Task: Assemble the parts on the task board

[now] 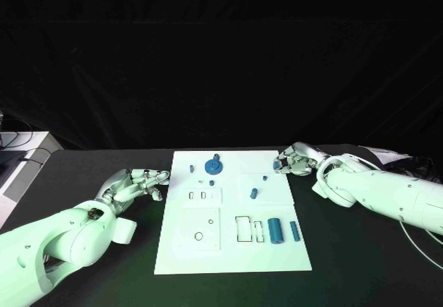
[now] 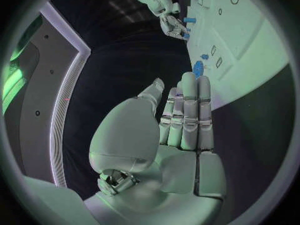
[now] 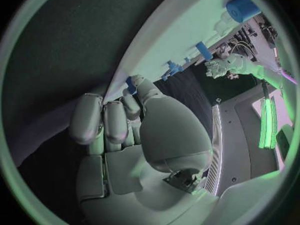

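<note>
The white task board [image 1: 180, 252] lies in the middle of the black table. On it a blue gear [image 1: 213, 167] sits near the far edge, with small blue pegs [image 1: 253, 192] around the middle. A thick blue cylinder [image 1: 274, 229] and a thinner one [image 1: 294, 231] lie at the near right. My right hand [image 1: 297, 160] is at the board's far right corner. It pinches a small blue part [image 3: 131, 84] between thumb and a finger. My left hand [image 1: 138, 184] hovers just off the board's left edge, fingers [image 2: 189, 110] partly curled and holding nothing.
The board shows outlined slots [image 1: 242, 229] and a round hole [image 1: 198, 236] in its near half. White equipment [image 1: 20, 157] stands beyond the table's left edge. Cables [image 1: 417, 167] trail behind my right arm. Bare black table surrounds the board.
</note>
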Robot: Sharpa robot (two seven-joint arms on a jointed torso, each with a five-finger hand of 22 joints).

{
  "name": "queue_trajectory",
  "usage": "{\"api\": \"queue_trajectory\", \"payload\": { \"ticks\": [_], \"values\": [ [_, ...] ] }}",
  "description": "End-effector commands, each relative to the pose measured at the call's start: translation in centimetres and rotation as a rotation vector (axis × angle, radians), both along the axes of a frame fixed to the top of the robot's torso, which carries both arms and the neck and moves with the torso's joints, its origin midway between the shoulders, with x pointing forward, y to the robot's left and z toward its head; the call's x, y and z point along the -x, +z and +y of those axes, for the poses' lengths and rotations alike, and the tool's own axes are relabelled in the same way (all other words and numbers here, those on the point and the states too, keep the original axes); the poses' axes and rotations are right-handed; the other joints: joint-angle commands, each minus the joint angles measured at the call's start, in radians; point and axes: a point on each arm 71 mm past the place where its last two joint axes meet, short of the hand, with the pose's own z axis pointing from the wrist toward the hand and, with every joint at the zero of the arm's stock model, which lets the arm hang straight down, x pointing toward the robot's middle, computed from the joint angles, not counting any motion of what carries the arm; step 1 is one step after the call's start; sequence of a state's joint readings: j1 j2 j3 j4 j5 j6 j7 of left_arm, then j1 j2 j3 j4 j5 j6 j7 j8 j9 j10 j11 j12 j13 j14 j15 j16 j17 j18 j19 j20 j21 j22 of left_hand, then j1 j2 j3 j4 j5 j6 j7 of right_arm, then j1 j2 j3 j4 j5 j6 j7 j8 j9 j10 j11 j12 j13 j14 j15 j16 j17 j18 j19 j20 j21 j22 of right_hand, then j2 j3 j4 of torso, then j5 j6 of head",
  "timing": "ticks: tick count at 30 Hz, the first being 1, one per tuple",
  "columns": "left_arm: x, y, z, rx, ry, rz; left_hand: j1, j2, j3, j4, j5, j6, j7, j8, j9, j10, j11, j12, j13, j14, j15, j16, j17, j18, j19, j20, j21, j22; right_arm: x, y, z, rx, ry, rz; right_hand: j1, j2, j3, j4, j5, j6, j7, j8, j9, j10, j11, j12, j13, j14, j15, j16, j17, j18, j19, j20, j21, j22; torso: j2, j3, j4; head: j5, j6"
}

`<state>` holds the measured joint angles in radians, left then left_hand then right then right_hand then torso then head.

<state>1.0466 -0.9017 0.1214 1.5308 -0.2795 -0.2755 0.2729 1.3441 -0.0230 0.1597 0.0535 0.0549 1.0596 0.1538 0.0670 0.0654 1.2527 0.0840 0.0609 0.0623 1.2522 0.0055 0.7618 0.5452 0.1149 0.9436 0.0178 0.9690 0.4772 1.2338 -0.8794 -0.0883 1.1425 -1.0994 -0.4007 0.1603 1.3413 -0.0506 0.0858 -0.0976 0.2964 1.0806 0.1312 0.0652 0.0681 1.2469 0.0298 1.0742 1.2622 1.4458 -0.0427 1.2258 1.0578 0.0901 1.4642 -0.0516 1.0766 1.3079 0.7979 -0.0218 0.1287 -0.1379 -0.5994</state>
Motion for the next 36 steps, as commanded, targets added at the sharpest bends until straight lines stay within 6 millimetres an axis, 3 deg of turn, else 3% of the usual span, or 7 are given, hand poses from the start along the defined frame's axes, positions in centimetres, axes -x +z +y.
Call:
{"api": "queue_trajectory", "payload": {
  "ticks": [1,7,15,22,29,36],
  "values": [
    [0.1,0.1,-0.2,0.012,-0.016,-0.004,0.005,-0.004,-0.007,0.001,0.0,0.0,-0.003,-0.003,-0.001,-0.004,-0.005,0.001,0.0,0.001,-0.001,-0.001,0.0,0.011,-0.003,-0.003,-0.003,-0.002,0.0,-0.3,0.3,0.013,0.022,0.03,-0.002,0.016,0.013,-0.006,0.002,0.014,-0.001,0.001,-0.001,0.004,-0.005,0.007,0.003,0.0,-0.009,-0.002,0.002,0.006,0.051,-0.009,0.004,0.146,0.0,0.0001,-0.0001,0.001,-0.001],
    [0.1,0.1,-0.1,0.01,-0.015,-0.002,0.005,-0.004,-0.007,0.001,0.001,-0.001,-0.002,-0.003,-0.001,-0.005,-0.004,0.001,0.0,0.001,-0.001,-0.001,0.0,0.011,-0.003,-0.003,-0.002,-0.002,0.1,-0.4,0.5,0.012,0.03,0.033,-0.012,0.041,0.055,-0.026,-0.017,0.039,-0.01,0.002,0.0,0.009,-0.012,0.007,0.01,0.001,-0.015,-0.004,0.003,0.002,0.051,-0.016,0.005,0.146,0.0,0.0001,0.0003,0.001,-0.003],
    [0.1,0.0,-0.1,0.008,-0.013,0.0,0.005,-0.004,-0.008,0.001,0.0,-0.003,0.0,-0.003,-0.001,-0.007,-0.003,0.001,0.0,0.001,0.0,-0.001,0.0,0.011,-0.003,-0.002,-0.002,-0.002,0.1,-0.2,0.6,-0.001,0.022,0.012,-0.027,0.06,0.075,-0.033,-0.012,0.066,-0.024,0.006,0.002,0.023,-0.019,0.016,0.021,0.002,-0.022,-0.004,0.007,-0.001,0.052,-0.023,0.009,0.147,0.0,-0.0001,0.0,0.0,-0.005],
    [0.1,0.0,0.0,0.007,-0.012,0.001,0.005,-0.004,-0.008,0.001,0.0,-0.003,0.0,-0.003,-0.001,-0.007,-0.003,0.001,0.0,0.001,0.0,-0.001,0.0,0.011,-0.003,-0.002,-0.002,-0.002,0.2,0.2,0.8,-0.049,-0.021,-0.024,-0.042,0.054,0.063,-0.022,0.011,0.075,-0.029,0.005,0.001,0.033,-0.023,0.021,0.029,0.004,-0.025,-0.002,0.011,-0.003,0.054,-0.027,0.014,0.147,0.0,0.0004,0.0006,0.003,-0.005],
    [0.0,0.0,0.1,0.006,-0.01,0.004,0.005,-0.004,-0.008,0.001,0.0,-0.003,0.0,-0.003,-0.001,-0.007,-0.003,0.001,0.0,0.001,0.0,-0.001,0.0,0.011,-0.003,-0.002,-0.002,-0.002,0.3,1.1,1.9,-0.1,-0.049,-0.016,-0.044,0.053,0.058,-0.02,0.007,0.075,-0.028,0.004,0.001,0.033,-0.023,0.019,0.03,0.003,-0.024,-0.002,0.01,-0.003,0.054,-0.027,0.01,0.146,-0.002,-0.0008,-0.0001,0.008,-0.006],
    [0.0,-0.1,0.1,0.005,-0.009,0.006,0.005,-0.004,-0.008,0.001,0.0,-0.003,0.0,-0.003,-0.001,-0.007,-0.003,0.001,0.0,0.001,0.0,-0.001,0.0,0.011,-0.003,-0.002,-0.002,-0.002,0.4,2.8,4.5,-0.115,-0.06,-0.009,-0.041,0.057,0.056,-0.02,0.005,0.073,-0.027,0.004,0.001,0.031,-0.022,0.016,0.031,0.003,-0.024,-0.003,0.01,-0.002,0.054,-0.027,0.007,0.145,-0.002,-0.0017,-0.0011,0.011,-0.006]
  ]
}}
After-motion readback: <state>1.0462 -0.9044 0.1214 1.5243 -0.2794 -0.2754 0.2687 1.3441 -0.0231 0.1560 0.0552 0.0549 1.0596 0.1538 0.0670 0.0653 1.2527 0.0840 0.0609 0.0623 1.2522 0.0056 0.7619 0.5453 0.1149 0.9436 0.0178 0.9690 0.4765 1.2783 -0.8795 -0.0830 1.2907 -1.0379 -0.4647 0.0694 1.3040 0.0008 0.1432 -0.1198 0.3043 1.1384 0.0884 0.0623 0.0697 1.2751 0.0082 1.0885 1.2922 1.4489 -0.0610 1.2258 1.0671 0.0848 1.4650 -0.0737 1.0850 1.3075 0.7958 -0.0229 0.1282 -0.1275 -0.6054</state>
